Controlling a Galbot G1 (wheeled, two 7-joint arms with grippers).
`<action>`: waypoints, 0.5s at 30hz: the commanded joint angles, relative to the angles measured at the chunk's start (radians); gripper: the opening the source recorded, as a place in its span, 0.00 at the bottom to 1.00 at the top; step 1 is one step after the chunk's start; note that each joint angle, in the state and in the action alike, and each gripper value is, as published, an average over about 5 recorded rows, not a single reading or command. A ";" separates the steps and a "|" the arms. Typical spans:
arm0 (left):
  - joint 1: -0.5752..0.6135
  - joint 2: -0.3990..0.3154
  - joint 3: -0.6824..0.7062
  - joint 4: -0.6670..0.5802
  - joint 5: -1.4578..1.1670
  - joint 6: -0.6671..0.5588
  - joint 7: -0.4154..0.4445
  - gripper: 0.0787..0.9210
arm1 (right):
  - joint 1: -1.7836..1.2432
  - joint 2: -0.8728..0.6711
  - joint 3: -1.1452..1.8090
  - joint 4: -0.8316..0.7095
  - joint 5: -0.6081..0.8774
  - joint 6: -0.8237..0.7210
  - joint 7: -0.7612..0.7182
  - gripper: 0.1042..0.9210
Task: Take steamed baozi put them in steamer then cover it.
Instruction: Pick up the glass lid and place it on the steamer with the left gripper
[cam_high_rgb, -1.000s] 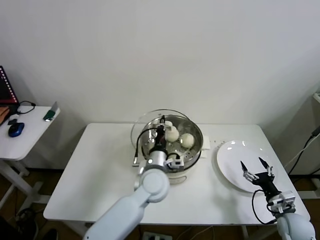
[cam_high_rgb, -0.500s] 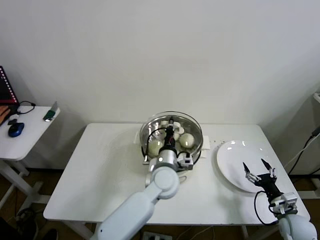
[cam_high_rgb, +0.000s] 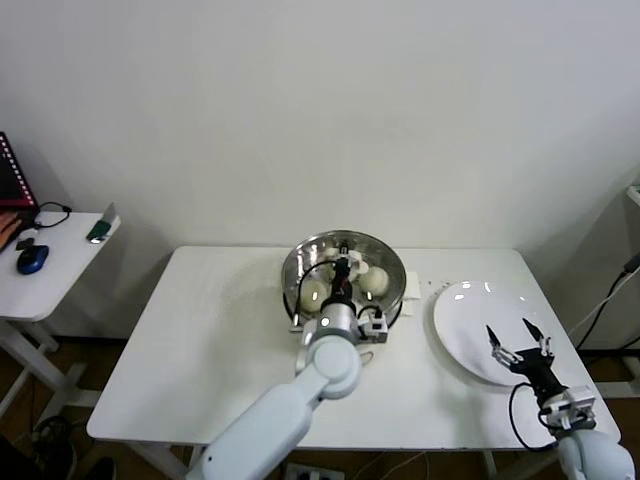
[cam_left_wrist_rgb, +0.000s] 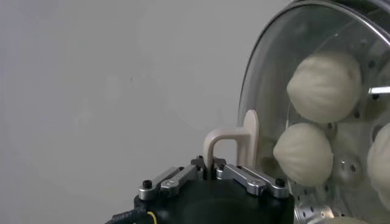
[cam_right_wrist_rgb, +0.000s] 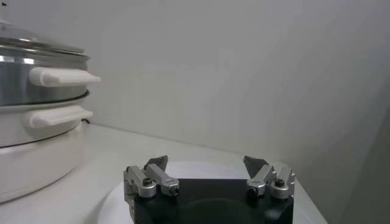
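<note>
The glass cover (cam_high_rgb: 346, 243) lies level over the round steel steamer (cam_high_rgb: 397, 291) at the back middle of the table. My left gripper (cam_high_rgb: 345, 267) is shut on the cover's cream handle (cam_left_wrist_rgb: 234, 141). Through the glass (cam_left_wrist_rgb: 317, 36) I see at least four steamed baozi (cam_left_wrist_rgb: 324, 86) (cam_left_wrist_rgb: 303, 153) (cam_left_wrist_rgb: 382, 152) on the perforated bottom. In the head view two of them (cam_high_rgb: 313, 292) (cam_high_rgb: 375, 280) show on either side of the gripper. My right gripper (cam_high_rgb: 518, 341) hangs open and empty above the white plate (cam_high_rgb: 466, 314), apart from the steamer.
The steamer (cam_right_wrist_rgb: 27, 82) sits on a white pot base (cam_right_wrist_rgb: 36, 152) with side handles (cam_right_wrist_rgb: 63, 77). The bare plate (cam_right_wrist_rgb: 201, 168) lies at the right of the table (cam_high_rgb: 200, 340). A side desk (cam_high_rgb: 50, 260) with a mouse stands off to the left.
The cover, held by my left gripper, has moved right from beside the steamer and come down over it. The right gripper has barely shifted.
</note>
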 joint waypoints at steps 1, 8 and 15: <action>-0.011 -0.005 0.009 0.031 -0.013 0.049 -0.011 0.08 | -0.004 -0.002 0.006 0.000 0.001 0.002 -0.003 0.88; -0.021 -0.004 0.018 0.035 -0.016 0.049 -0.013 0.08 | -0.005 0.003 0.009 -0.001 0.000 0.004 -0.007 0.88; -0.016 -0.003 0.021 0.045 -0.024 0.049 -0.023 0.08 | -0.003 0.005 0.011 -0.007 -0.002 0.006 -0.011 0.88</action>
